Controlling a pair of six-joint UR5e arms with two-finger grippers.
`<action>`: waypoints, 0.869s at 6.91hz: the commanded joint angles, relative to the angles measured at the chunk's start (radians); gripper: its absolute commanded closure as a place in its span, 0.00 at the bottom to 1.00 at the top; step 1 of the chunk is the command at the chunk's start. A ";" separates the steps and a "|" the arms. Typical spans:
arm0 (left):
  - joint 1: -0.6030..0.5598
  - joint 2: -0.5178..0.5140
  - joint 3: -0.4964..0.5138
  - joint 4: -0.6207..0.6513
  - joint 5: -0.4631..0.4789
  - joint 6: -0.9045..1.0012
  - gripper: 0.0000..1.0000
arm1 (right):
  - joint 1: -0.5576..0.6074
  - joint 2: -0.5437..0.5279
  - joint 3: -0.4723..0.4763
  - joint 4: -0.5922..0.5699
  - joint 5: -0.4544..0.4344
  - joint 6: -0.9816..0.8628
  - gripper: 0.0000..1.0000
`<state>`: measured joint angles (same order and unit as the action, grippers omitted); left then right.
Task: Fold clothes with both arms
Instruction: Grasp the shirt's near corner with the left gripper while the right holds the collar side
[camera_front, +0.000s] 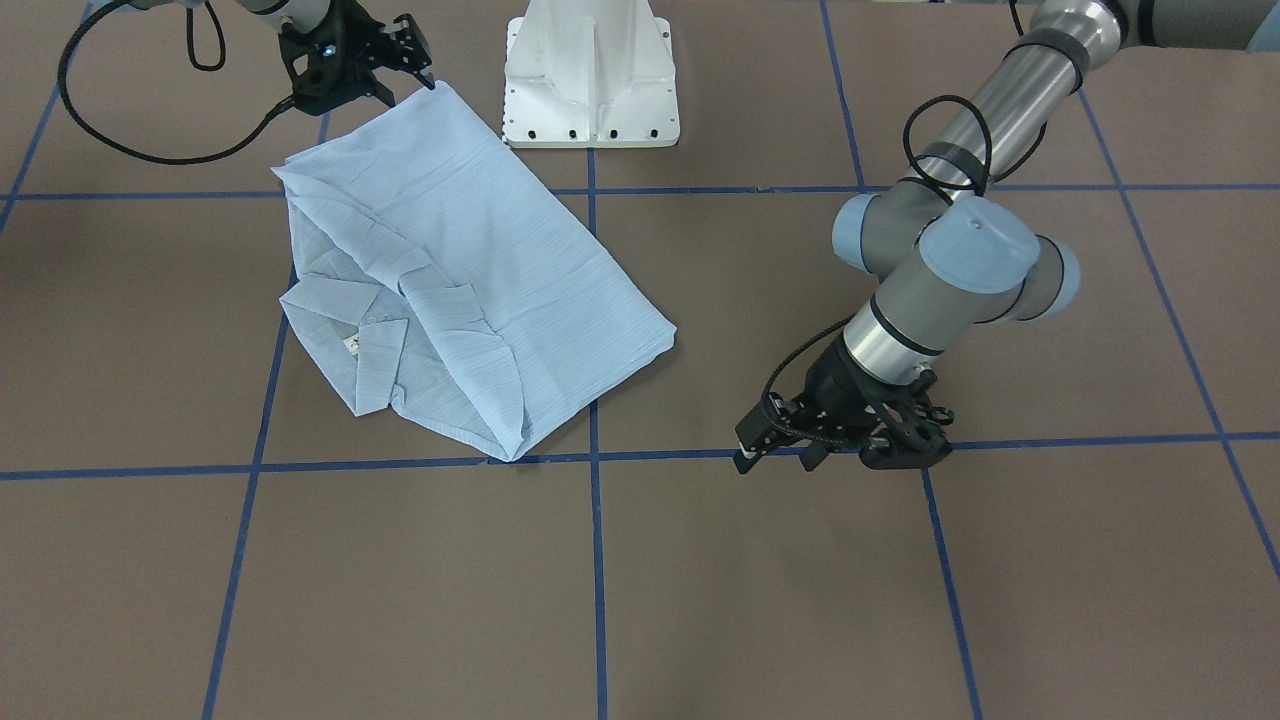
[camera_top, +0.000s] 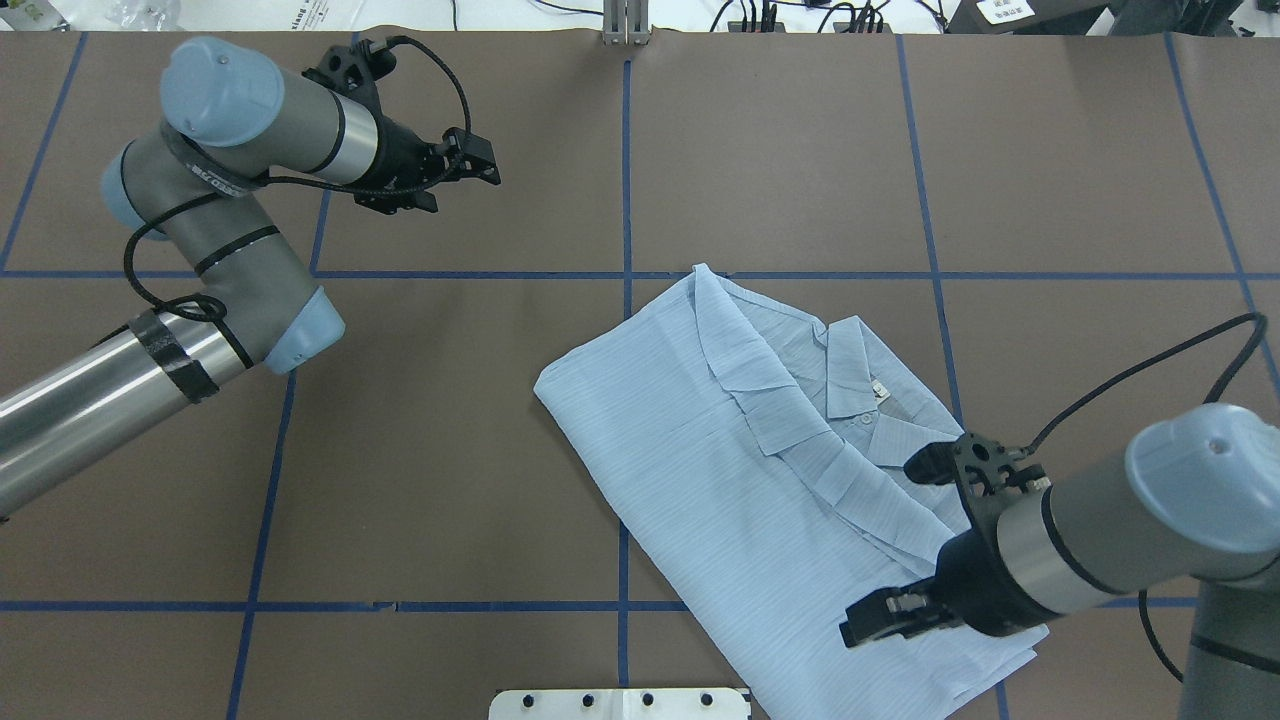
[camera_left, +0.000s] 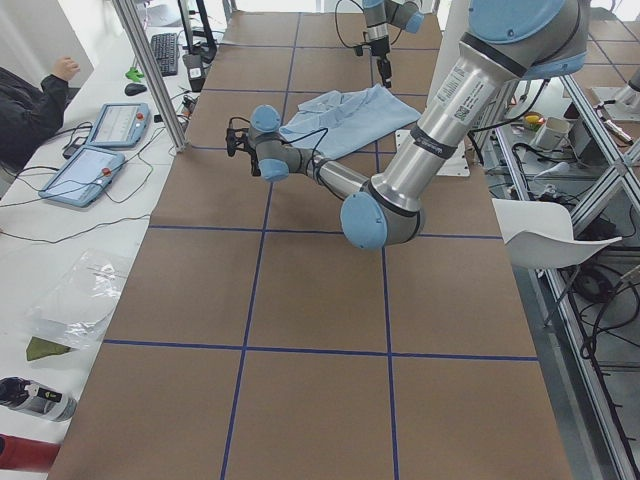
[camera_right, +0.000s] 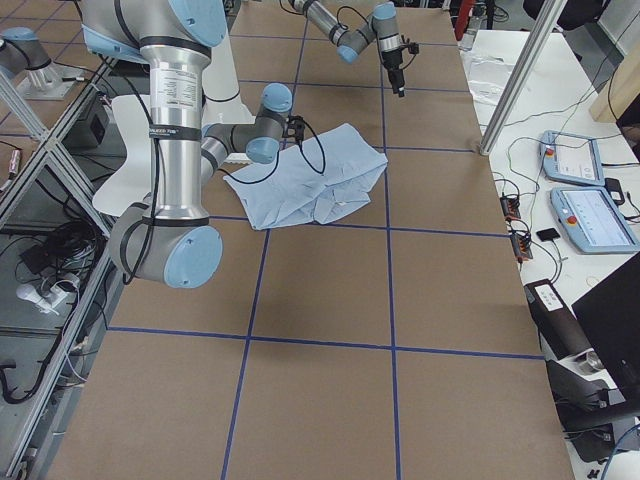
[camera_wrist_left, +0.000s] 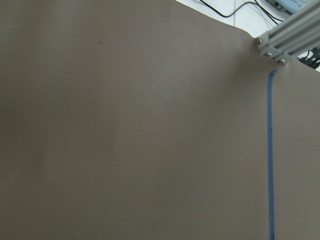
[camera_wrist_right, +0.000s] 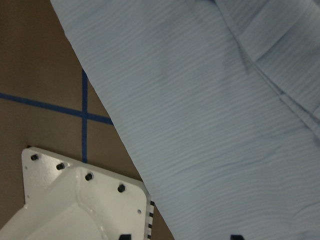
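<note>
**Shirt part-folded, both claws empty**

Seen from overhead, the left gripper (camera_top: 483, 163) hangs over bare table (camera_top: 420, 450), well apart from the cloth, its fingers spread and holding nothing. The pale blue shirt (camera_top: 700, 480) lies on the table's right half as a rough oblong, sleeves tucked in and collar (camera_top: 850, 380) up. The right gripper (camera_top: 885, 612) hovers over its hem end, fingers apart and empty. The side folds look done; a last halving probably remains.

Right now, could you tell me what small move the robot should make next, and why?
Probably bring the left claw across toward the pale blue striped shirt: it hangs open over bare brown table, well away from the cloth, while the open right claw is above the shirt's near end.
</note>
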<state>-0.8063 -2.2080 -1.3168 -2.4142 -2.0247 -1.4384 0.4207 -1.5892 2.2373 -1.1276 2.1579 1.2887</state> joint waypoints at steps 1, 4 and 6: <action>0.108 0.043 -0.106 0.003 0.014 -0.141 0.05 | 0.148 0.049 -0.011 0.000 -0.007 0.000 0.00; 0.252 0.091 -0.267 0.129 0.088 -0.260 0.06 | 0.219 0.075 -0.028 0.002 -0.010 0.000 0.00; 0.314 0.091 -0.230 0.138 0.151 -0.260 0.09 | 0.219 0.090 -0.056 0.003 -0.012 0.000 0.00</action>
<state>-0.5277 -2.1155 -1.5644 -2.2880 -1.9055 -1.6946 0.6378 -1.5060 2.1943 -1.1249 2.1466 1.2885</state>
